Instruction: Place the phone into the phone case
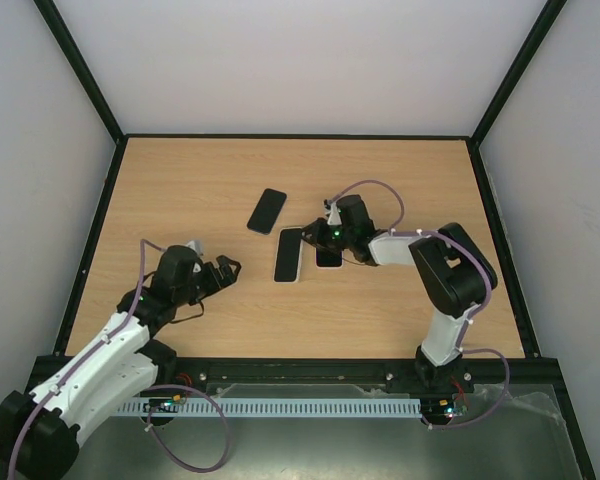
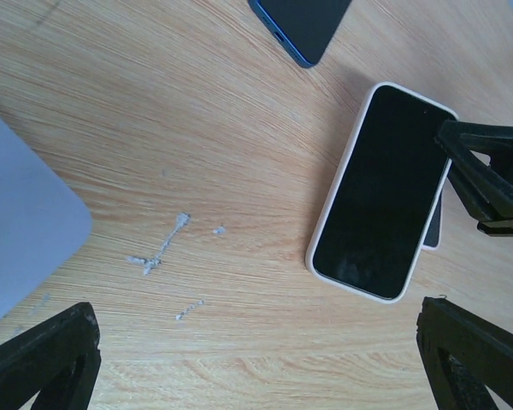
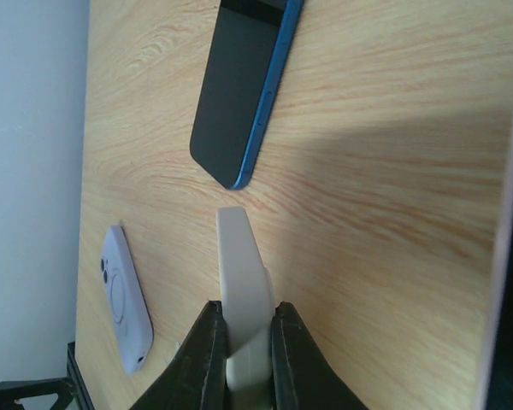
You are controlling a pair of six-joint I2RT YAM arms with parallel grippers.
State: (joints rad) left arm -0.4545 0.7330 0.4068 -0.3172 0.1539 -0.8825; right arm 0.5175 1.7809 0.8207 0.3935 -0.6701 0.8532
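Observation:
A dark phone with a blue edge lies flat by itself on the wooden table. Just right of it and nearer to me lies the white phone case, a black face filling its rim. My right gripper is at the case's right edge. It is shut on a pale flat piece seen edge-on, which looks like that case's edge. My left gripper hangs open over bare wood, left of the case and holding nothing.
A small dark flat piece peeks out at the case's right side, under the right fingers. White smears mark the wood. In the right wrist view a white rounded part shows far left. Black rails edge the table.

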